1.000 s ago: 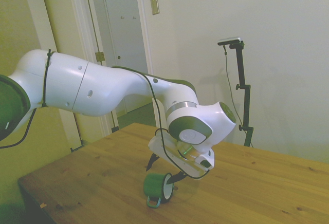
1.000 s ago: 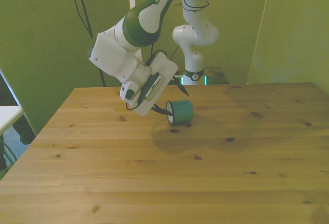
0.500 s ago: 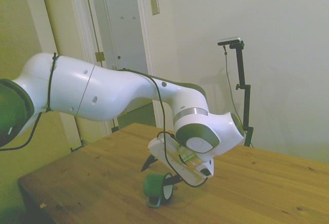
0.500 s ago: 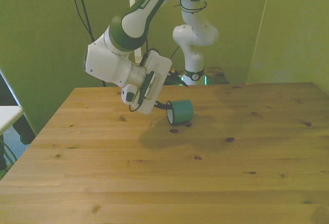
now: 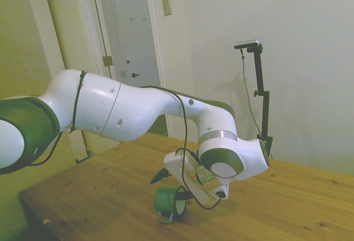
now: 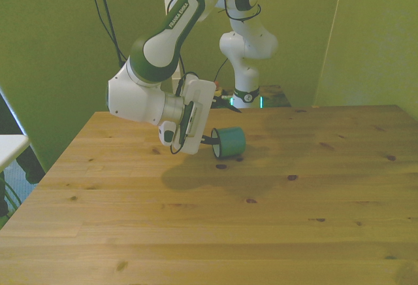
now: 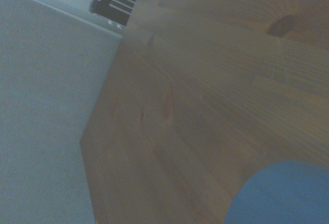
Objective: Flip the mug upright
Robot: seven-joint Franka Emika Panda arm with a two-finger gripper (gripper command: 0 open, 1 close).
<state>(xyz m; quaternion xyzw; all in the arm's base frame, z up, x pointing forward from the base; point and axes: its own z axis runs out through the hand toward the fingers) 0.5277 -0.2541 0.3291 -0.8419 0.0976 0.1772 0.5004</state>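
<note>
The mug (image 5: 170,202) lies on its side on the desk (image 6: 274,219), near the middle of the far half in the front view, its mouth turned toward the arm and its loop handle down against the wood. That handle keeps it from rolling, which is probably why it sits so steady.

The pincer (image 5: 172,184) has come at it nearly level, not from above — the wrist is tipped over so the fingers run along the desk toward the mouth. They stand apart: 1 dark finger (image 5: 159,175) shows above the mug's outside wall in the side view, the other reaches into the white inside at the rim. So the wall lies between them, not yet clamped as far as I can tell.

That low approach suits the job: grip the rim wall, then swing the wrist to bring the mouth upward. The wrist view shows blurred wood and a blue-green curve, likely the mug.
</note>
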